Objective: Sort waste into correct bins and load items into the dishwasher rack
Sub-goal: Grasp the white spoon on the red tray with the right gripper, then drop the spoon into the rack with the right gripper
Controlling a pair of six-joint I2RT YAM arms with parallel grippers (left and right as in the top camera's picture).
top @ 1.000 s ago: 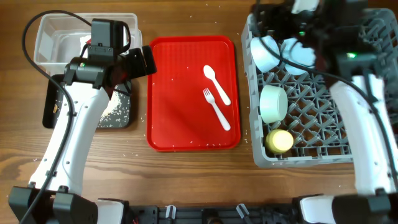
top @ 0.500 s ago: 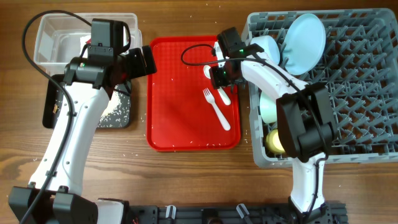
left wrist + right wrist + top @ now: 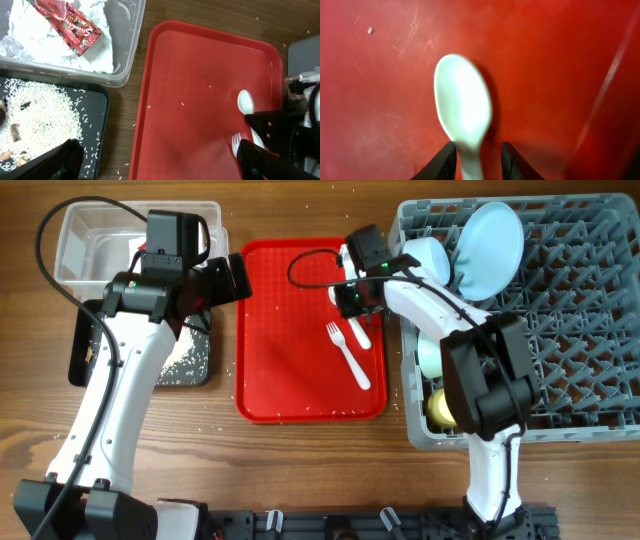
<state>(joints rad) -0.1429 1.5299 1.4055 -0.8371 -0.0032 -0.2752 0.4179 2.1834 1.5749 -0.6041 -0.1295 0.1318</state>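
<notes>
On the red tray [image 3: 290, 360] lie a white spoon [image 3: 462, 100] and a white fork [image 3: 347, 350]. My right gripper [image 3: 347, 298] is low over the spoon. In the right wrist view its fingers [image 3: 447, 155] flank the spoon's neck; the left one touches it and a narrow gap shows at the right one. My left gripper [image 3: 157, 160] hangs wide open with nothing in it, over the red tray's left edge and the black tray [image 3: 97, 105]. The grey rack [image 3: 560, 310] holds a light blue plate [image 3: 490, 235], a light blue bowl [image 3: 425, 260], a mint-green bowl [image 3: 432, 352] and a yellow cup [image 3: 447, 408].
The clear tub [image 3: 80, 240] at the back left holds the crumpled napkin with its red wrapper [image 3: 67, 27]. Rice [image 3: 40, 115] and brown scraps lie in the black tray. Loose grains dot the wood around both trays.
My right arm swung from over the rack down to the spoon on the red tray, and its jaws narrowed around the spoon's neck. The left arm has not moved.
</notes>
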